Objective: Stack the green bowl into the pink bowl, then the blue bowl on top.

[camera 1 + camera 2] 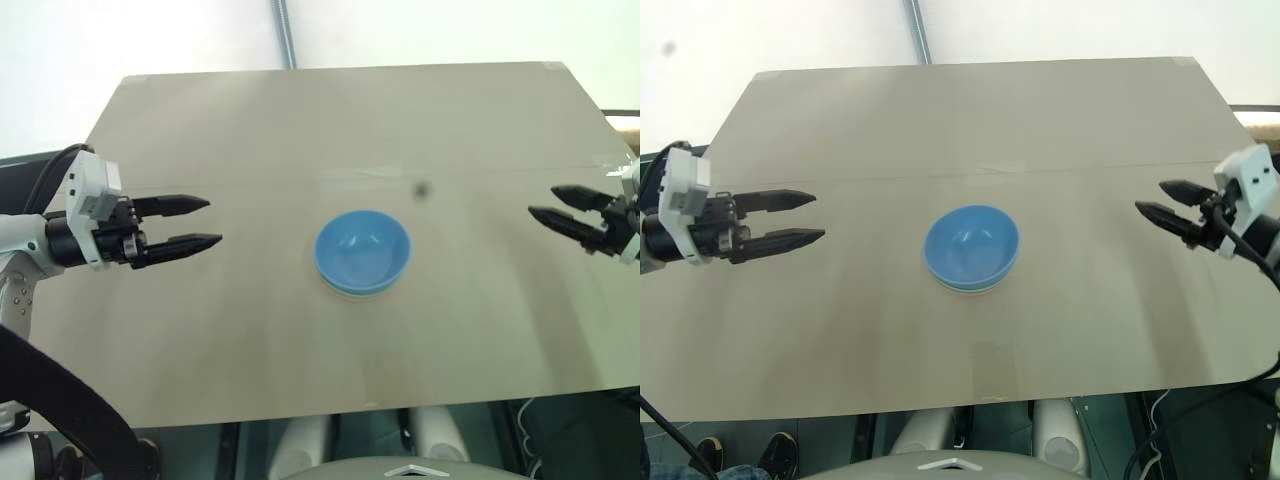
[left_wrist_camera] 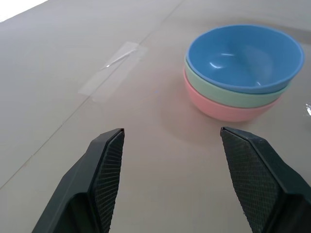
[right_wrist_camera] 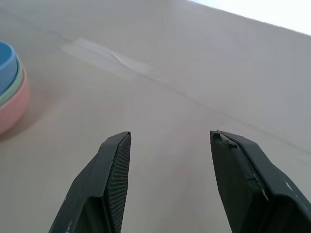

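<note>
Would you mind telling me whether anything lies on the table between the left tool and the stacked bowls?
Nothing visible does. Bare table separates the open left tool from the stack: blue bowl in green bowl in pink bowl. Flat tape lies off to one side.

I see a beige table (image 1: 250,350); the pink bowl (image 2: 228,109) sits on it midway between my left gripper (image 1: 200,223) and right gripper (image 1: 545,203), clear tape (image 2: 114,73) nearby.
</note>
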Available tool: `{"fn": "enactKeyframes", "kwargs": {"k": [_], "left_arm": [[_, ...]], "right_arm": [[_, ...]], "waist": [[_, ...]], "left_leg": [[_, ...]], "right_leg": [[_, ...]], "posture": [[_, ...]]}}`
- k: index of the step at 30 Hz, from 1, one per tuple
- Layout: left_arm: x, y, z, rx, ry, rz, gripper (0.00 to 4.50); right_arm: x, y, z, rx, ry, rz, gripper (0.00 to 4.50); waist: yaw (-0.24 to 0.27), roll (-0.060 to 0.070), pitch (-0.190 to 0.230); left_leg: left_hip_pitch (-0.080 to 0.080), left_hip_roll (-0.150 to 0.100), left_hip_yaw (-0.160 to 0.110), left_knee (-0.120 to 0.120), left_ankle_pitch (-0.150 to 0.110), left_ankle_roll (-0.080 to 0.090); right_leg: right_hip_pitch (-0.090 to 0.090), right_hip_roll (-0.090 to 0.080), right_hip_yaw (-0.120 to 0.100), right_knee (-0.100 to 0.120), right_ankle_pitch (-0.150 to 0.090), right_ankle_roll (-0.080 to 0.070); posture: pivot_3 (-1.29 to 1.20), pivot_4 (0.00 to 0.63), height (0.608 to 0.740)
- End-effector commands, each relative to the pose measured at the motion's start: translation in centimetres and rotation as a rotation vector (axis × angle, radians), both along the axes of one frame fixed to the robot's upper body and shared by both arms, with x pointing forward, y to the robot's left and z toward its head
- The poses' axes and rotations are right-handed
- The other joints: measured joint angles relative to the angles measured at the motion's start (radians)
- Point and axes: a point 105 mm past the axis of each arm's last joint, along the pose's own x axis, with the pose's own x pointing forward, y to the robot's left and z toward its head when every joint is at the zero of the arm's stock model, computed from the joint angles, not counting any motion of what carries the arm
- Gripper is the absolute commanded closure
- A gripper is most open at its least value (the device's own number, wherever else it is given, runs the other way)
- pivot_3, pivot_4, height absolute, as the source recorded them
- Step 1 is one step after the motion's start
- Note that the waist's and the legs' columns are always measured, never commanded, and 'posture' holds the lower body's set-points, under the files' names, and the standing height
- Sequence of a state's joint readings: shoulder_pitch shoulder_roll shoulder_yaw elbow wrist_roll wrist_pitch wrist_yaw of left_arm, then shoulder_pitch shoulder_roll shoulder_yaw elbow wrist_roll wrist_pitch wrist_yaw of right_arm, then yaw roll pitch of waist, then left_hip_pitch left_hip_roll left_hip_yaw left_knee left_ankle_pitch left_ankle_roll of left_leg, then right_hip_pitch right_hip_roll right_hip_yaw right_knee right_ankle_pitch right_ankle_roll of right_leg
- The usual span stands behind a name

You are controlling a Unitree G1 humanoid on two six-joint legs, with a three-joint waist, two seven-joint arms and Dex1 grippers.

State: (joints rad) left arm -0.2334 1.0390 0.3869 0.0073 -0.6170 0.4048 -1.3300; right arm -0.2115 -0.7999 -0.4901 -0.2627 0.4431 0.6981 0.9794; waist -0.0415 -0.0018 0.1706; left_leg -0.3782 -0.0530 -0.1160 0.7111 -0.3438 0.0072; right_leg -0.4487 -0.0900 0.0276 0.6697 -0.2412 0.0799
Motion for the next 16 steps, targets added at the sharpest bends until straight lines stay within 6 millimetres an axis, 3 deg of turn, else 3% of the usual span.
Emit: {"fn": "enactKeyframes", "kwargs": {"k": [1, 7, 16], "left_arm": [[-0.8, -0.1, 0.5, 0.006, -0.025, -0.022, 1.15], [-1.1, -0.2, 0.0, 0.010, -0.007, -0.044, 1.15], [-1.6, -0.3, -0.2, 0.025, -0.006, -0.059, 1.15]], "right_arm": [[-2.6, 1.6, 1.5, -0.013, -0.029, 0.134, 1.64], [-5.9, 4.1, 0.3, -0.044, 0.087, 0.361, 1.64], [-5.4, 4.1, 0.2, -0.063, 0.079, 0.369, 1.64]], "waist": [[-0.001, 0.000, 0.000], [0.003, 0.000, 0.000], [0.005, 0.000, 0.000]], "left_leg": [[0.000, 0.000, 0.001, 0.000, 0.000, 0.000], [0.002, 0.002, 0.001, 0.002, 0.000, 0.000], [0.003, 0.002, 0.001, 0.005, 0.000, 0.000]], "right_leg": [[0.000, 0.000, 0.001, 0.000, 0.000, 0.000], [0.002, 0.001, 0.001, 0.002, 0.000, 0.000], [0.003, 0.001, 0.001, 0.004, 0.000, 0.000]], "posture": [[0.00, 0.150, 0.740], [0.00, 0.150, 0.740], [0.00, 0.150, 0.740]]}}
